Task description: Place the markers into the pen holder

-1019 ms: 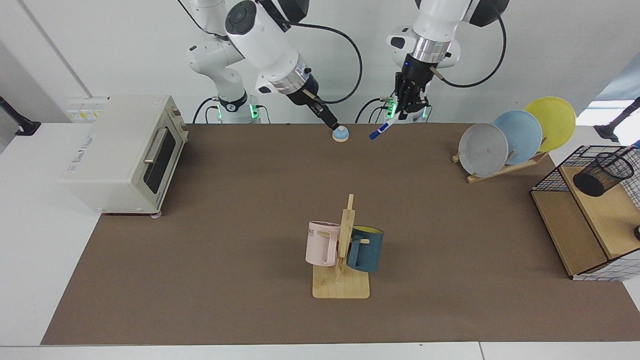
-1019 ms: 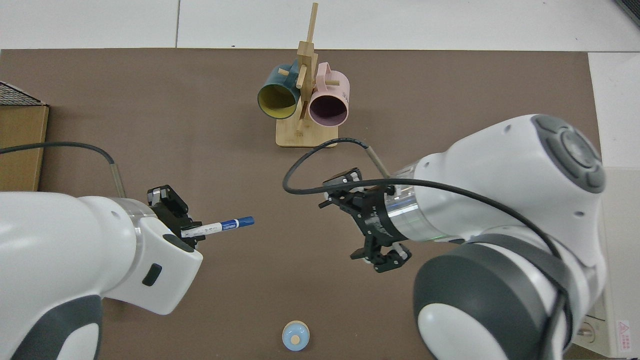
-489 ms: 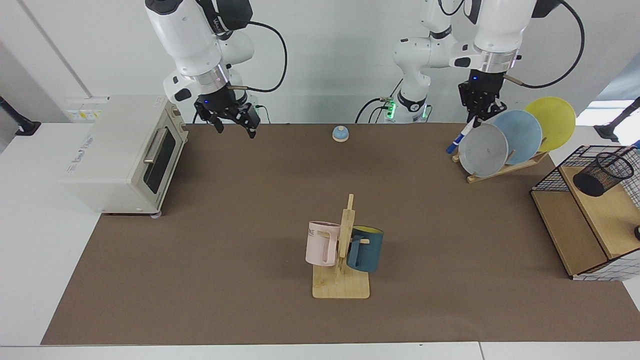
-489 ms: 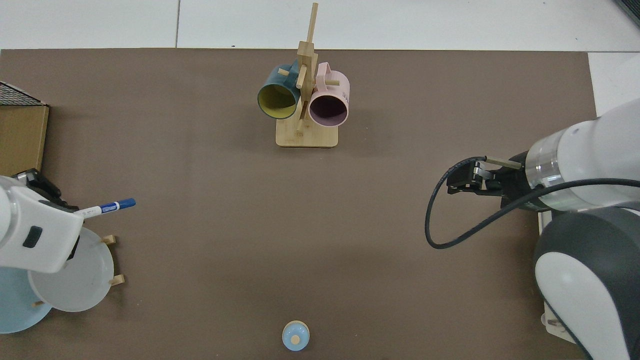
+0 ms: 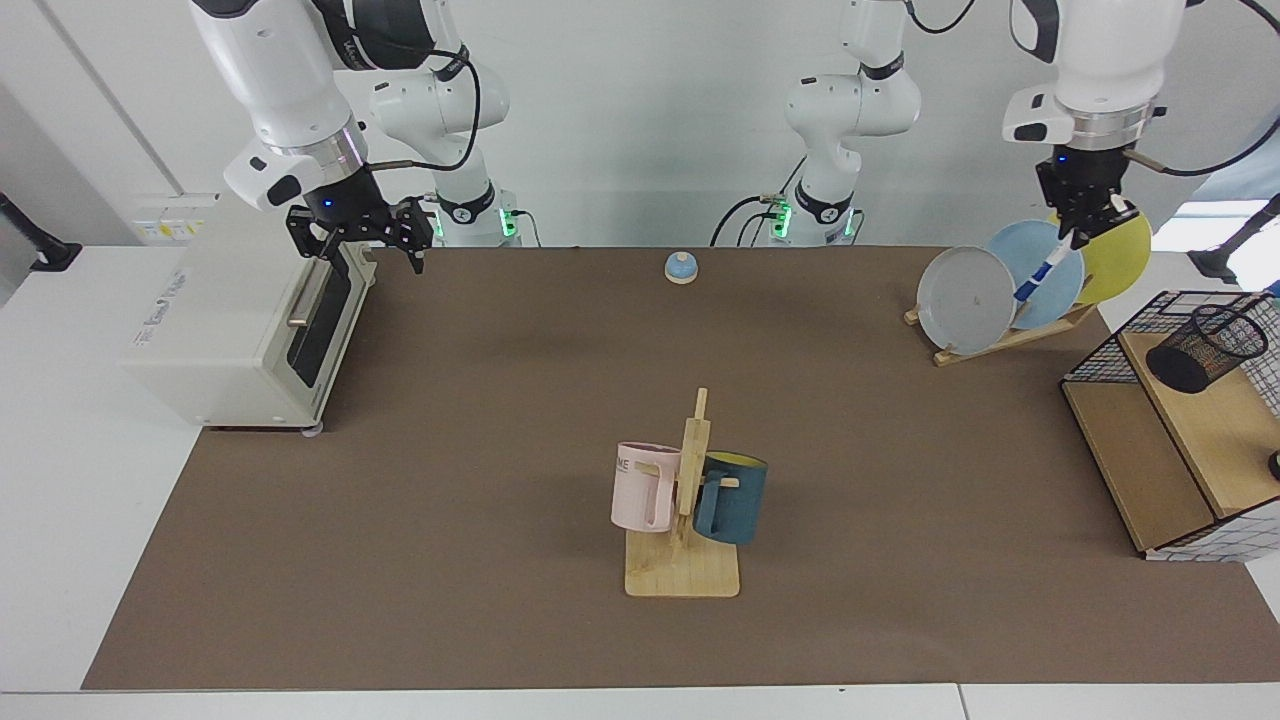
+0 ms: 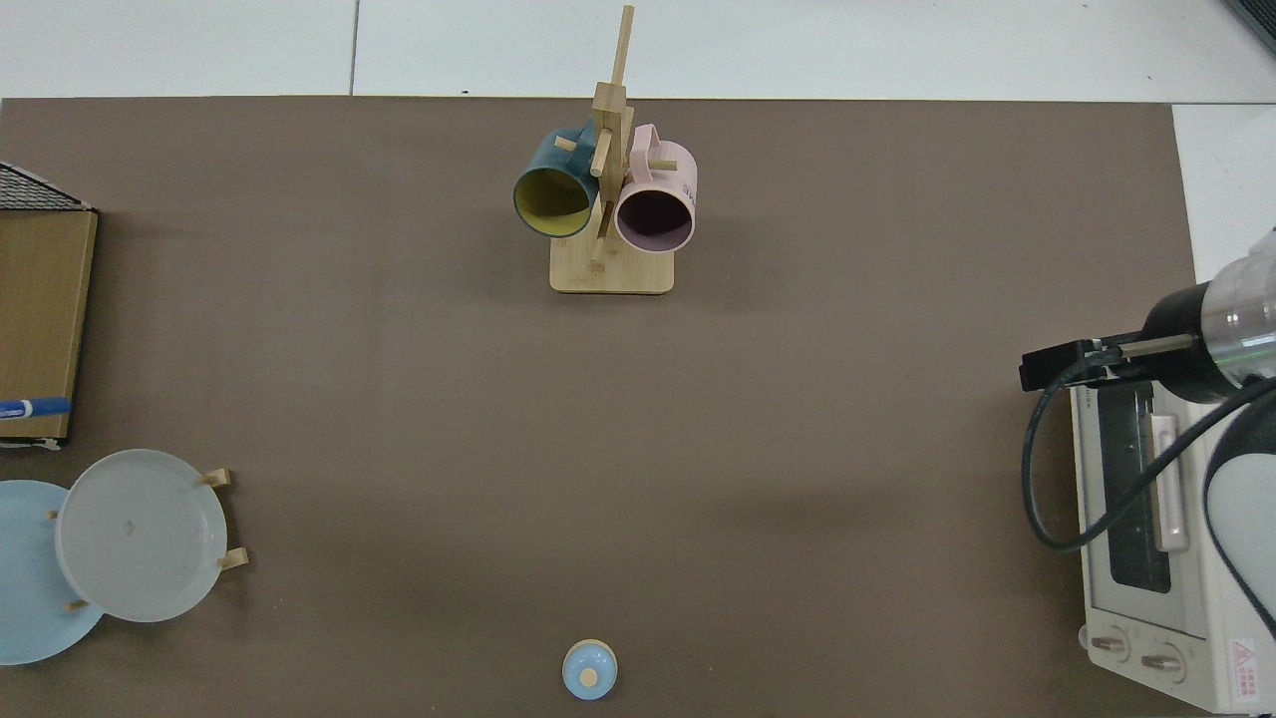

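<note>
My left gripper (image 5: pixel 1082 222) hangs high over the plate rack at the table's far right and is shut on the marker (image 5: pixel 1038 273). The marker is white with a blue cap and slants down in front of the blue plate. In the top view only its blue end (image 6: pixel 32 407) pokes in at the left edge. The pen holder (image 5: pixel 1206 347), a small black mesh cup, leans on the wooden shelf of the wire basket frame (image 5: pixel 1100 350), to the right of the gripper and lower. My right gripper (image 5: pixel 362 248) is open and holds nothing, above the toaster oven's front corner.
A white toaster oven (image 5: pixel 245 305) sits at the far left. A rack holds a grey plate (image 5: pixel 966 298), a blue plate and a yellow plate. A wooden mug tree (image 5: pixel 684 500) with a pink and a blue mug stands mid-table. A small blue bell (image 5: pixel 680 267) sits near the arm bases.
My left gripper carried the marker from mid-table over the plate rack, towards the basket. My right gripper swung away from the bell to the toaster oven.
</note>
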Controlling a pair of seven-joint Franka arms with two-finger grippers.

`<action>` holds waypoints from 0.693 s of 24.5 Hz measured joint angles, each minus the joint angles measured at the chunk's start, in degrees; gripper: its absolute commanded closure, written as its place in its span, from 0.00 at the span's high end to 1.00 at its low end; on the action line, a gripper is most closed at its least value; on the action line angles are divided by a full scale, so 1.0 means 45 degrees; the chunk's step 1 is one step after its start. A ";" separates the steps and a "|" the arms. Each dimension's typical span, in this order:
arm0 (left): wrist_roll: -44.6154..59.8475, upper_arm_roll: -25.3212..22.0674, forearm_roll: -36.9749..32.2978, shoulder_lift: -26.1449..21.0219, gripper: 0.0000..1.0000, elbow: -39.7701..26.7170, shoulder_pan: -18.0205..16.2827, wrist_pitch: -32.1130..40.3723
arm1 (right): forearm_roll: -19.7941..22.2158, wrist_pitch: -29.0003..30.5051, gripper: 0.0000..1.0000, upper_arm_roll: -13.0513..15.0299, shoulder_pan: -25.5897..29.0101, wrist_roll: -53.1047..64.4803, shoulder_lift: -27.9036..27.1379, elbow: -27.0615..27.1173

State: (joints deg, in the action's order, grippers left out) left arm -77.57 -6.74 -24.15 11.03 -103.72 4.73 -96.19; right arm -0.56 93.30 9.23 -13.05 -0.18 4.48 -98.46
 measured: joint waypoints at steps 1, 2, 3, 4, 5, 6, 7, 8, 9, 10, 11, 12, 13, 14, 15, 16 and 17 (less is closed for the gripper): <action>-0.0590 -0.0323 -0.0143 -0.0190 0.00 0.0301 -0.0002 -0.0023 | 0.0000 -0.0045 1.00 -0.0004 0.0002 0.0044 0.0043 0.0000; -0.1109 -0.0621 -0.0248 -0.0382 0.00 0.0600 -0.0004 -0.0045 | 0.0000 -0.0119 1.00 -0.0020 0.0000 0.0062 0.0084 0.0001; -0.1577 -0.0911 -0.0347 -0.0568 0.00 0.0897 -0.0004 -0.0067 | 0.0001 -0.0204 1.00 -0.0037 -0.0002 0.0062 0.0121 0.0001; -0.1959 -0.1181 -0.0476 -0.0751 0.00 0.1172 -0.0007 -0.0091 | 0.0004 -0.0258 1.00 -0.0054 -0.0004 0.0062 0.0157 0.0000; -0.2221 -0.1393 -0.0660 -0.0900 0.00 0.1391 -0.0008 -0.0114 | 0.0006 -0.0273 1.00 -0.0064 -0.0005 0.0062 0.0186 0.0000; -0.2407 -0.1542 -0.0896 -0.1022 0.00 0.1558 -0.0009 -0.0133 | 0.0007 -0.0273 1.00 -0.0066 -0.0005 0.0062 0.0206 0.0000; -0.2519 -0.1633 -0.1169 -0.1117 0.00 0.1688 -0.0009 -0.0146 | 0.0007 -0.0273 1.00 -0.0064 -0.0004 0.0062 0.0218 0.0000; -0.2552 -0.1668 -0.1466 -0.1192 0.00 0.1783 -0.0009 -0.0167 | 0.0007 -0.0273 1.00 -0.0060 0.0001 0.0062 0.0222 0.0000; -0.2558 -0.1672 -0.1773 -0.1262 0.00 0.1867 -0.0007 -0.0193 | 0.0007 -0.0273 1.00 -0.0054 0.0008 0.0062 0.0222 -0.0001; -0.2558 -0.1662 -0.2067 -0.1340 0.00 0.1960 -0.0004 -0.0232 | 0.0007 -0.0273 1.00 -0.0047 0.0019 0.0062 0.0222 -0.0002; -0.2558 -0.1654 -0.2318 -0.1424 0.00 0.2066 -0.0001 -0.0288 | 0.0007 -0.0273 1.00 -0.0045 0.0035 0.0062 0.0222 -0.0002; -0.2558 -0.1661 -0.2506 -0.1517 0.00 0.2191 0.0000 -0.0372 | 0.0007 -0.0273 1.00 -0.0043 0.0048 0.0062 0.0222 -0.0002; -0.2558 -0.1686 -0.2655 -0.1623 0.00 0.2324 0.0000 -0.0486 | 0.0007 -0.0273 1.00 -0.0043 0.0061 0.0062 0.0222 -0.0002; -0.2558 -0.1726 -0.2783 -0.1727 0.00 0.2440 -0.0001 -0.0621 | 0.0007 -0.0273 1.00 -0.0044 0.0081 0.0062 0.0222 -0.0003; -0.2558 -0.1772 -0.2915 -0.1826 0.00 0.2541 -0.0001 -0.0742 | 0.0007 -0.0273 1.00 -0.0045 0.0114 0.0062 0.0222 -0.0002; -0.2558 -0.1814 -0.3064 -0.1934 0.00 0.2616 -0.0002 -0.0802 | 0.0007 -0.0273 1.00 -0.0045 0.0162 0.0062 0.0222 -0.0002; -0.2558 -0.1849 -0.3191 -0.2053 0.00 0.2672 -0.0002 -0.0842 | 0.0007 -0.0273 1.00 -0.0042 0.0214 0.0062 0.0222 -0.0003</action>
State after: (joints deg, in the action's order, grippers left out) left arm -89.08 -15.06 -38.50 1.79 -91.69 4.72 -99.98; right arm -0.52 92.07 9.04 -12.08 0.10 5.48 -98.47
